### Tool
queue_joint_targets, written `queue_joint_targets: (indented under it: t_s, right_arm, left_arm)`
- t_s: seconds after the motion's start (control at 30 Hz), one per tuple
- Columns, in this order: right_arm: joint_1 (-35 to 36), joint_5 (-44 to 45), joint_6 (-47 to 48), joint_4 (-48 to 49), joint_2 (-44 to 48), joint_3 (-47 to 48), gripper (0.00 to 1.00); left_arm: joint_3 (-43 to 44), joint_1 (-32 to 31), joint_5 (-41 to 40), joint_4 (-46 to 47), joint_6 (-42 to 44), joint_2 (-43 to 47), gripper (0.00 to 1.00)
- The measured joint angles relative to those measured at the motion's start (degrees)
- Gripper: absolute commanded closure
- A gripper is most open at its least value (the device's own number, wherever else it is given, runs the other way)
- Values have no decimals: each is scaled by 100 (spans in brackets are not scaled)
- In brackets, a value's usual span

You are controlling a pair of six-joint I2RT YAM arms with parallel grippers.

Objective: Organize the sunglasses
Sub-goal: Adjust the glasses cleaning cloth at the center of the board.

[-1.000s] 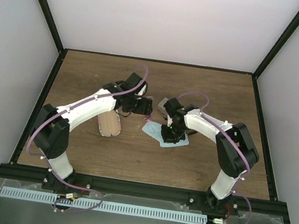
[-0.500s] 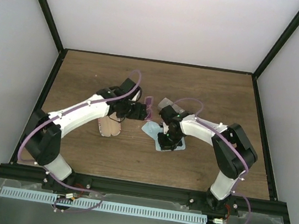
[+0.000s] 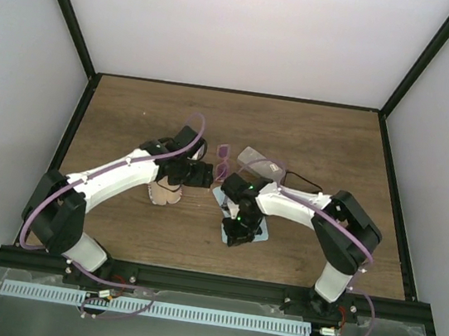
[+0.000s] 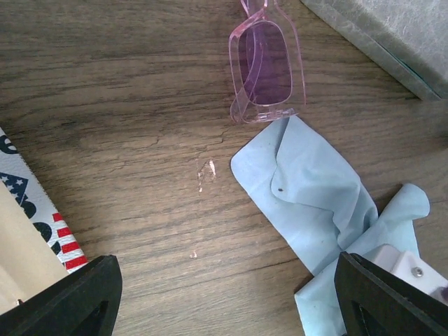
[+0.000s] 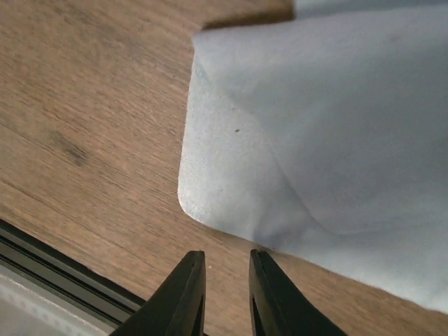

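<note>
The purple-tinted sunglasses (image 3: 225, 152) lie folded on the wooden table, also in the left wrist view (image 4: 266, 66). The thin black wire-frame sunglasses (image 3: 302, 181) lie to the right of the clear grey case (image 3: 259, 163). My left gripper (image 3: 207, 175) is wide open and empty, just short of the purple pair; its fingers (image 4: 77, 301) span bare wood (image 4: 224, 308). My right gripper (image 3: 235, 233) hovers low at the near corner of a light blue cloth (image 5: 315, 140). Its jaws (image 5: 225, 297) stand narrowly apart with nothing between them.
A striped oval case (image 3: 163, 189) lies under the left forearm, with its edge in the left wrist view (image 4: 28, 231). The blue cloth (image 4: 315, 203) lies crumpled right of the left gripper. The grey case corner (image 4: 392, 35) is beyond. The table's front rail (image 5: 42, 280) is close to the right gripper.
My left gripper has backed away from the purple sunglasses, which stay on the table. My right gripper has moved toward the near edge, and the blue cloth has shifted with it; my right arm no longer hides the black pair.
</note>
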State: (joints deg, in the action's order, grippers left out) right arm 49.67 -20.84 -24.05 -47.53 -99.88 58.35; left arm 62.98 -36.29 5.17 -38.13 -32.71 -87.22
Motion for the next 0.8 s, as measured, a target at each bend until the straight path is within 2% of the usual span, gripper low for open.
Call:
queue_joint_targets:
  t_s: [0.1,0.17,0.27,0.37,0.8]
  right_arm:
    - [-48,136,-79,-249,87,214,67]
    - [-160,304,-94,-420,221,540,65]
    - [-284,595,-68,-522,343,1001,74]
    - [-332,857,4,-544,306,1113,77]
    - [-337,1349,184,-756,-210,885,78]
  left_arm:
    - [0,0,-7,22,-22,15,15]
    - [0,0,-17,50,-35,24,15]
    - [-4,0,-15,127,-66,26,15]
    - [-7,0,-20,186,-85,26,15]
    - [-138,0,-234,216,-144,313,15]
